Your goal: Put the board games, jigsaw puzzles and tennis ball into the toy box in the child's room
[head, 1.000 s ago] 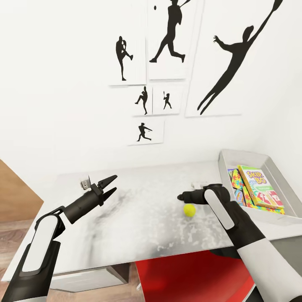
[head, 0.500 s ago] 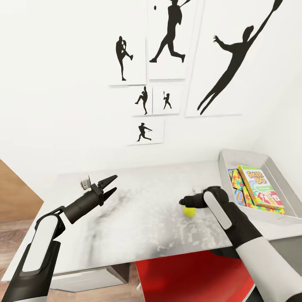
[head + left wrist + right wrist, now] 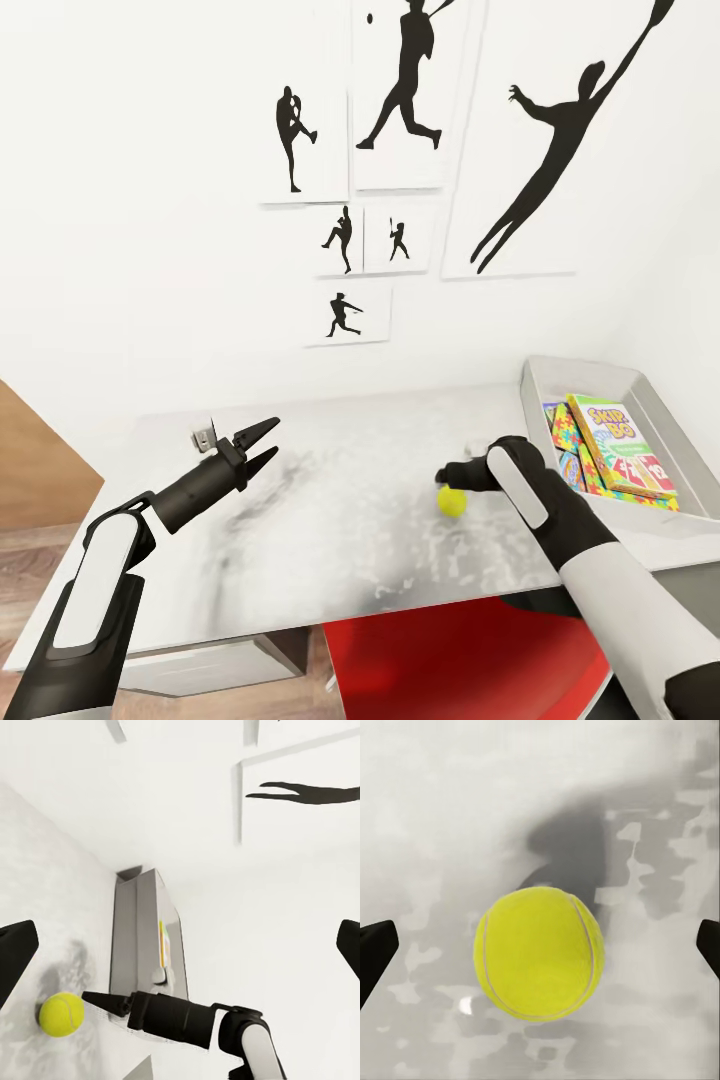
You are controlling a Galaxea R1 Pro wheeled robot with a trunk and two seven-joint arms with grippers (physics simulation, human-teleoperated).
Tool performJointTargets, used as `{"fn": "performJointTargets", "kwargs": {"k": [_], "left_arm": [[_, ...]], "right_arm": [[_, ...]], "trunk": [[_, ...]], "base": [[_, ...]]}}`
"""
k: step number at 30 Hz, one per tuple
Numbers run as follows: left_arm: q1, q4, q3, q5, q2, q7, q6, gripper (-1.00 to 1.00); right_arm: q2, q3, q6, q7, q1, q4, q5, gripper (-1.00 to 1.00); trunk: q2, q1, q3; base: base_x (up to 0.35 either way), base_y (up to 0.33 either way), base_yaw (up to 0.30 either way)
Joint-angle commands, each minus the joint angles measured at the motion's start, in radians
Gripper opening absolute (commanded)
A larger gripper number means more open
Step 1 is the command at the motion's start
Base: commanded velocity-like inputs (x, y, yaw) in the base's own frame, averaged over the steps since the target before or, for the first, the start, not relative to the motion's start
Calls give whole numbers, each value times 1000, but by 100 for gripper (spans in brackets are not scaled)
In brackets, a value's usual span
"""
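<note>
Because the tennis ball (image 3: 538, 952) lies below: right claw (image 3: 540, 945) gapes wide, empty, poised to straddle it
Left claw (image 3: 260, 446): parted, empty, well aside

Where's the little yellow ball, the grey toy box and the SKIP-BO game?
Small yellow-green tennis ball (image 3: 538, 953): right wrist view, middle of its fuzzy face.
Shallow grey toy box (image 3: 575, 370): head view, its far sloping wall.
Yellow-green-red SKIP-BO board game (image 3: 618, 440): head view, middle of its printed lid.

Table (image 3: 330, 520) with ball (image 3: 452, 501), tray (image 3: 655, 420)
</note>
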Motion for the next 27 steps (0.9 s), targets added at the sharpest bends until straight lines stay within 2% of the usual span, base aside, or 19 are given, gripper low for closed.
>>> {"fn": "performJointTargets", "kwargs": {"k": [1, 17, 27], "left_arm": [[-1, 0, 1, -5, 0, -6, 5, 100], [-1, -1, 1, -5, 0, -6, 5, 100], [-1, -2, 1, -5, 0, -7, 5, 100]], "right_arm": [[-1, 4, 0, -10, -8, 9, -10, 100], [0, 8, -27, -9, -33, 50, -1, 100], [0, 8, -36, -9, -60, 54, -1, 100]], "trunk": [[-2, 1, -2], [-2, 1, -3], [-2, 1, -13]], "base": [[0, 0, 0], [0, 0, 0], [0, 0, 0]]}}
